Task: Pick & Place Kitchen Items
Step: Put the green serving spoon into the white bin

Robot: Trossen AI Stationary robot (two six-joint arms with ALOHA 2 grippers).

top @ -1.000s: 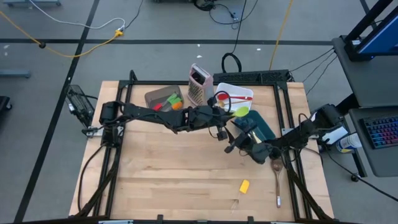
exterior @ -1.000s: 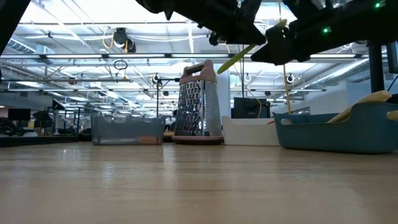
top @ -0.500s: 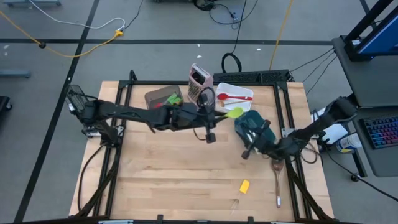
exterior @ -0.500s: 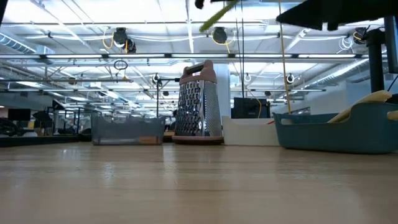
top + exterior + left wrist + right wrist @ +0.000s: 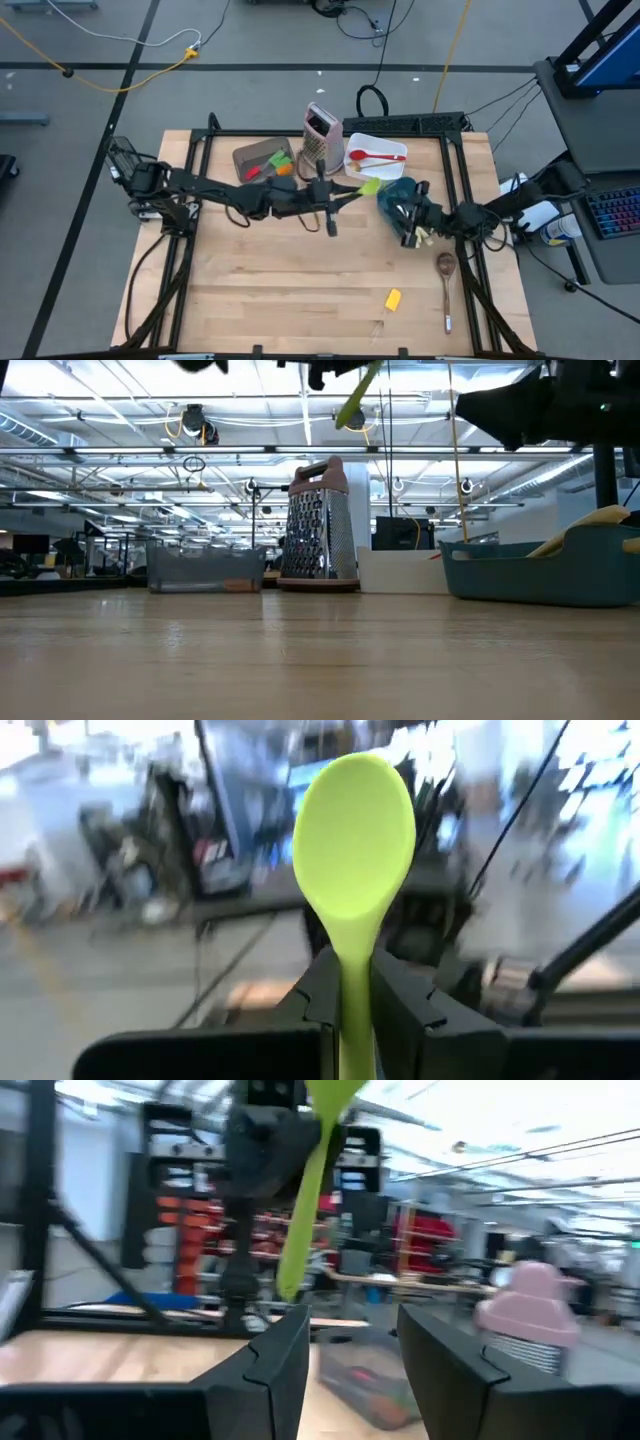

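Observation:
My left gripper is shut on a lime-green silicone spoon, high above the table's middle, just near of the metal grater. The spoon's bowl points toward the teal container. My right gripper stands open with nothing between its fingers, over the teal container's near right side. Its wrist view shows the spoon ahead of it. A red spoon lies in the white container. A wooden spoon lies flat near the right edge. My left gripper pinches the spoon's handle between its two fingers. The handle runs forward along the fingers and the bowl stands out beyond their tips. The fingers come about level from the table's left. The spoon is lifted clear of the table and of every container.
A grey container with red, green and orange utensils stands at the far left of the grater. A small yellow piece and a slim metal utensil lie near the front right. Bare wood lies at the near left.
My left gripper has drawn back toward the table's left with the green spoon, away from the teal container, rising and tipping its fingers upward; the spoon stays in its hold. My right gripper has pulled back toward the right edge and turned about, away from the spoon.

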